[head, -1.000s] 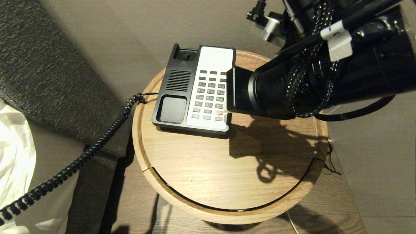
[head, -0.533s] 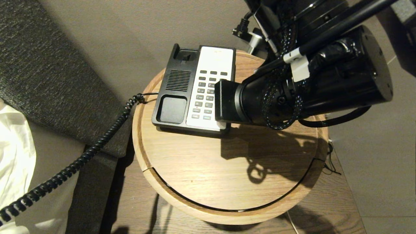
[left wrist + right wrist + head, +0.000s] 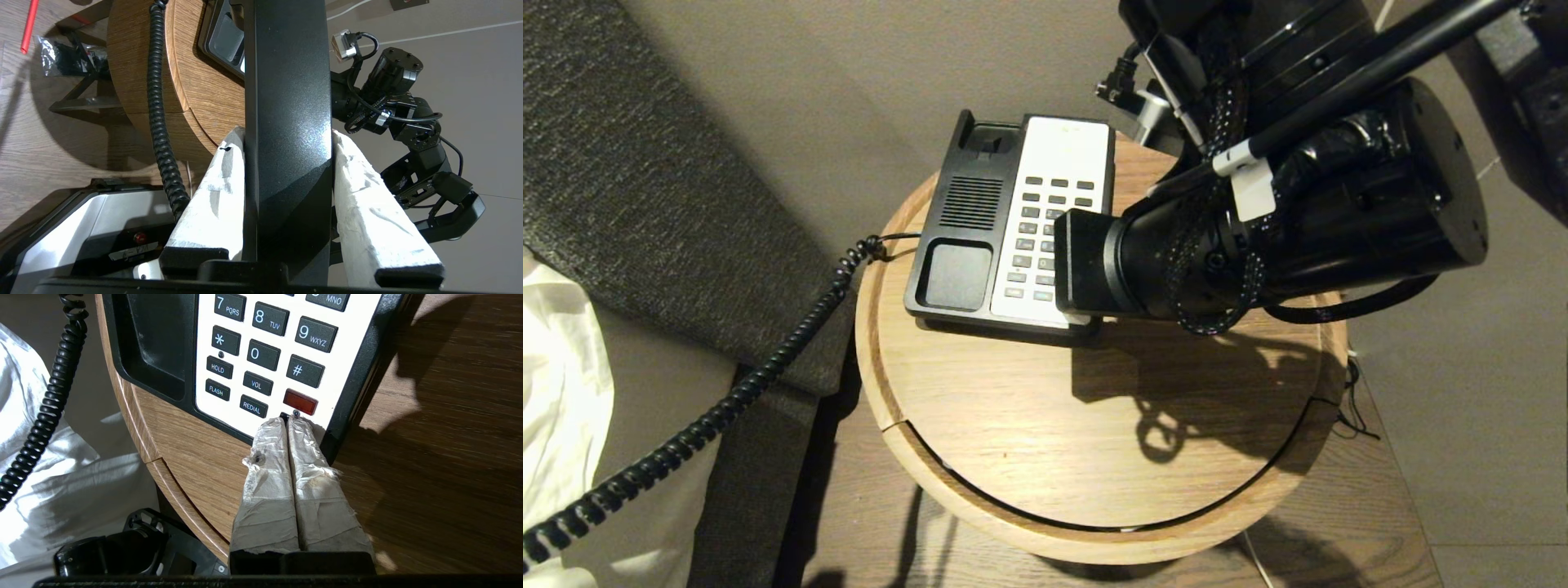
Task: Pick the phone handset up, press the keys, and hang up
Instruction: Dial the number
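In the left wrist view the black phone handset runs between my left gripper's white-wrapped fingers, which are shut on it away from the phone. Its coiled cord stretches from the phone base off to the lower left. The cradle on the base is empty. The keys sit in the white faceplate. My right gripper is shut, its tips over the faceplate's lower edge just below the red key, beside REDIAL. In the head view my right arm hides the keypad's lower right.
The phone stands at the back of a round wooden table with a raised rim. A dark grey upholstered piece and white fabric lie to the left. A red stick lies on the wooden floor.
My right arm has swung left and further over the keypad, now covering the red key and more of the lower rows. The phone, cord and left grip are unchanged.
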Robot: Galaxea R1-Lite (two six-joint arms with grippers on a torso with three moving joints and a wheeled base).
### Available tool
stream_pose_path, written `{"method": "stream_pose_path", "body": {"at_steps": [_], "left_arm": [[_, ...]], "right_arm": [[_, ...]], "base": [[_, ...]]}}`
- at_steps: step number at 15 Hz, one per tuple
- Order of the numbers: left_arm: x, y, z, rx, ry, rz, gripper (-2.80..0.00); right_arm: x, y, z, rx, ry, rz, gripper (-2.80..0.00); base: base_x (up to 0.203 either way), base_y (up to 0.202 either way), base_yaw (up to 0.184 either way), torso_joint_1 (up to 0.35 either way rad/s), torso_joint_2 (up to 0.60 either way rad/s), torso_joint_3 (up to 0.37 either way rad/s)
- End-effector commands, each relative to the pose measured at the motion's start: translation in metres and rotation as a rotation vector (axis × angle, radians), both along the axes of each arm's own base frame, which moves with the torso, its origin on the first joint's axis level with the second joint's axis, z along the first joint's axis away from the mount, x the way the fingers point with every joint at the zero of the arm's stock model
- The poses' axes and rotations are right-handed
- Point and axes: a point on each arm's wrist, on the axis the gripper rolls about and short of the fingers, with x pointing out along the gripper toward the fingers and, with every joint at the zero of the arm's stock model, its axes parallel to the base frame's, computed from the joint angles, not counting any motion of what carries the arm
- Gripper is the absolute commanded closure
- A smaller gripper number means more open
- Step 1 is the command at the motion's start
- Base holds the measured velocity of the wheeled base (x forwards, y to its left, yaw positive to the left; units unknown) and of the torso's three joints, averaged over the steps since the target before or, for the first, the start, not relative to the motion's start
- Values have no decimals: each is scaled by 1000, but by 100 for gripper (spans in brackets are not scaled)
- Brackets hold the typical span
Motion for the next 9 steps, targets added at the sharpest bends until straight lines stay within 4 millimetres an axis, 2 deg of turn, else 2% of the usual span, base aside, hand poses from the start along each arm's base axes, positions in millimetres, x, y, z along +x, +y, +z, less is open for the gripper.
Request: {"method": "stream_pose_path", "body": {"at_steps": [1,6,9], "left_arm": [[0,0,0,-3,5,1,0],[-1,1,-1,-2,6,1,0],[-2,1,-1,-2,6,-2,0]], "right_arm": [[2,2,-4,-20,1,2,0],[1,0,-2,-41,-27,4,0],[-10,-10,14,-2,-53,16,0]], "base": [[0,0,0,0,0,0],[0,0,0,0,0,0],[0,0,0,0,0,0]]}}
